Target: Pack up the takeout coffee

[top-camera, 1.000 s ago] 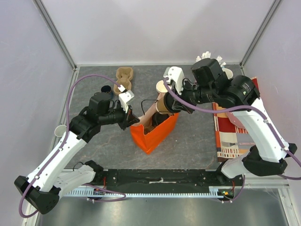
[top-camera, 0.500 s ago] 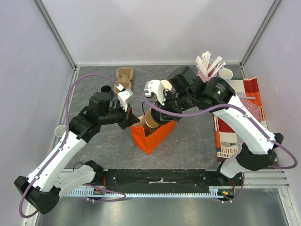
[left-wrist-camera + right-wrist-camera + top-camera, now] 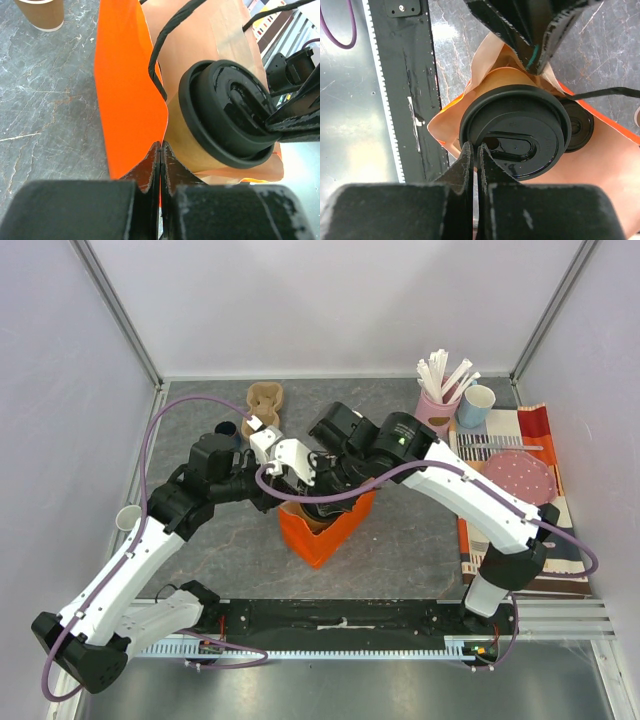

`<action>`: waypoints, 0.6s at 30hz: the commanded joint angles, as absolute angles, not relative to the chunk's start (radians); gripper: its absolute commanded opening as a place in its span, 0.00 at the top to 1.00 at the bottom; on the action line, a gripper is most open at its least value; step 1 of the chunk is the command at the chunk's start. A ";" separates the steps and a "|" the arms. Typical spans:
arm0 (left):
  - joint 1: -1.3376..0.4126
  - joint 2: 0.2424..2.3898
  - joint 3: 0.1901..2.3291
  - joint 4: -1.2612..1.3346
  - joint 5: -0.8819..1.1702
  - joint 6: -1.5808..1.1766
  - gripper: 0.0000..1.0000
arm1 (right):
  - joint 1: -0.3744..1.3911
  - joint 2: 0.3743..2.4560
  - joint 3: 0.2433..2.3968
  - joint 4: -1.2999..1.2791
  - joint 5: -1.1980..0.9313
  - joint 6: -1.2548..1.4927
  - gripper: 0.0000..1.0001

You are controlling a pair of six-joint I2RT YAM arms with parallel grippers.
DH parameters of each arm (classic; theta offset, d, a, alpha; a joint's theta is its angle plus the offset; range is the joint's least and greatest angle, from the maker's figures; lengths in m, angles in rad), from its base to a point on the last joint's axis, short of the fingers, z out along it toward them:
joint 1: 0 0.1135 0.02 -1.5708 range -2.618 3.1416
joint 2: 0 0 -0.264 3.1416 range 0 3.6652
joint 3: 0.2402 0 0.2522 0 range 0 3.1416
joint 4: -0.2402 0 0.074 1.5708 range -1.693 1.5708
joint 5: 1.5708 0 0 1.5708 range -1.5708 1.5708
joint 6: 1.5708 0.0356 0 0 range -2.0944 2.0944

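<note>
Nearest, the thin wall of the orange bag (image 3: 125, 90) could slip from its pinch and let the mouth fold shut. The left gripper (image 3: 160, 147), fully closed, has that wall nipped between its fingers. Just beyond, the kraft coffee cup (image 3: 192, 145) leans in the bag's mouth, seemingly hung only by its black lid (image 3: 515, 130), which might pop off. The right gripper (image 3: 474, 150) is clamped tight on the lid's rim. Deeper in the bag sits a second black lid (image 3: 577, 131).

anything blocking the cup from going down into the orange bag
Nothing visible: the lidded cup sits in the mouth of the orange bag, which the left gripper pinches open. The second cup lies beside it.
</note>
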State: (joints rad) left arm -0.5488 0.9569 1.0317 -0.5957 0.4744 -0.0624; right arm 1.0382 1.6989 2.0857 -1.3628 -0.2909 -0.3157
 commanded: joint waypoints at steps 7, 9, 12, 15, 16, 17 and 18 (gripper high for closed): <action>-0.537 0.956 1.061 -0.580 0.520 -0.077 0.98 | 1.060 1.740 2.008 -1.310 -0.305 -0.387 1.00; -0.537 0.956 1.065 -0.580 0.523 -0.072 0.98 | 1.060 1.741 1.979 -1.307 -0.301 -0.387 1.00; -0.537 0.959 1.071 -0.578 0.522 -0.072 0.98 | 1.060 1.744 1.957 -1.302 -0.295 -0.388 1.00; -0.537 0.962 1.069 -0.571 0.523 -0.081 0.98 | 1.072 1.762 1.940 -1.285 -0.302 -0.393 1.00; -0.537 0.968 1.071 -0.568 0.523 -0.084 0.98 | 1.078 1.772 1.940 -1.281 -0.299 -0.403 1.00; -0.535 0.969 1.074 -0.565 0.525 -0.087 0.98 | 1.094 1.791 1.950 -1.282 -0.293 -0.406 1.00; -0.535 0.974 1.077 -0.563 0.525 -0.090 0.98 | 1.103 1.801 1.956 -1.281 -0.285 -0.411 1.00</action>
